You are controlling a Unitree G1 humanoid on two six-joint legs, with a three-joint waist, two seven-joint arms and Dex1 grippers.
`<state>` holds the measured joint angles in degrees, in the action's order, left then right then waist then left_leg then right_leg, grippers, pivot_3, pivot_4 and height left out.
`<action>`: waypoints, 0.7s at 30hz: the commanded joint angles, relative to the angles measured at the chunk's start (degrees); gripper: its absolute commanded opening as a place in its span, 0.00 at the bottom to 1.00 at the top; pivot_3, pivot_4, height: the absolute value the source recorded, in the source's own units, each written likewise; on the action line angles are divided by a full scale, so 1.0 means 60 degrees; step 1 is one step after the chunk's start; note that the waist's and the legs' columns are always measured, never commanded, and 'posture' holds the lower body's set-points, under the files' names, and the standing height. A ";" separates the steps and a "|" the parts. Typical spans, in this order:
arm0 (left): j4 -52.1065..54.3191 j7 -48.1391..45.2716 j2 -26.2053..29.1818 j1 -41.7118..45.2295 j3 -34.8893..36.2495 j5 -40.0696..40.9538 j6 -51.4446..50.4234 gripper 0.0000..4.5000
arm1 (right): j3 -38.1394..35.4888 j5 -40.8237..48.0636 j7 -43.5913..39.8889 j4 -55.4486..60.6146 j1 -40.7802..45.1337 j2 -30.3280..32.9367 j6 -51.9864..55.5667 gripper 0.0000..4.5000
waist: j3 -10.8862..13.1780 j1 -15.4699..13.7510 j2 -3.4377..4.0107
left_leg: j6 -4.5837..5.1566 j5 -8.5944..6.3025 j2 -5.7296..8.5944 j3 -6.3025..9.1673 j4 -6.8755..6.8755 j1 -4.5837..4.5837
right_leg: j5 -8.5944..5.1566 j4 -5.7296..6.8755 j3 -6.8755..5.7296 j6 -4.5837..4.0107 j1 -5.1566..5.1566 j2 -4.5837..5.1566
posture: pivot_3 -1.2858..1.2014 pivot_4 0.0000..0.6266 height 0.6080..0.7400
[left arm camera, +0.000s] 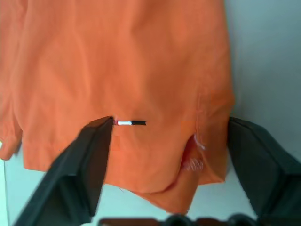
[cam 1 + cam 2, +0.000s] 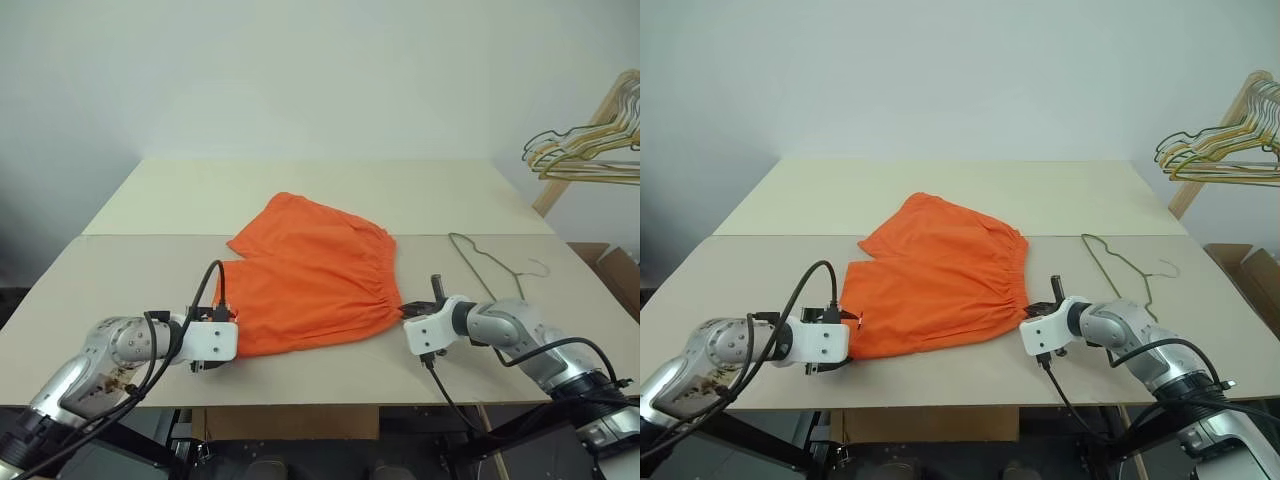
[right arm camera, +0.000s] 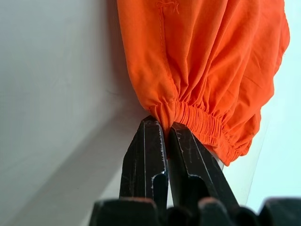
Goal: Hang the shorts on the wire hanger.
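Left gripper (image 1: pixel 164 141): black fingers spread wide, straddling the hem corner of the shorts (image 2: pixel 310 275) without closing on the cloth. Shorts: bright orange woven fabric, flat on the pale matte table (image 2: pixel 120 270), gathered elastic waistband toward the right; small white tag (image 1: pixel 124 123) near the hem (no legible writing). Right gripper (image 3: pixel 167 134): fingers pressed together, pinching the bunched waistband corner. Hanger (image 2: pixel 490 265): thin dull wire, triangular with curved hook, flat on the table just right of the shorts. Far right: bunch of gold-toned hangers (image 2: pixel 590 145) on a wooden rack.
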<state>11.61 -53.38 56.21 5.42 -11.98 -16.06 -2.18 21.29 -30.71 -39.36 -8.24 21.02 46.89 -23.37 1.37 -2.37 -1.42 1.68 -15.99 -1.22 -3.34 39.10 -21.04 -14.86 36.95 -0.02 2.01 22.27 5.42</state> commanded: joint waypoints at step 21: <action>-0.0876 -0.2211 0.0808 0.0911 0.0772 0.2214 0.1452 0.00 | -0.0833 0.1555 -0.0993 0.1613 -0.0613 0.0596 -0.0003 0.00 | 0.0001 0.0030 -0.0002 | 0.0000 -0.0001 -0.0015 -0.0005 0.0001 -0.0015 | 0.0000 -0.0009 0.0001 -0.0001 0.0015 -0.0003 | 0.56 0.00 1.00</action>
<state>5.15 -64.98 60.15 9.89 -9.40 -5.25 4.81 18.76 -23.38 -44.78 -0.57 16.89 49.61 -21.96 1.37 -2.18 -1.43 1.68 -15.99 -1.31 -3.37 39.11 -21.10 -14.86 36.91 -0.02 2.00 22.34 5.40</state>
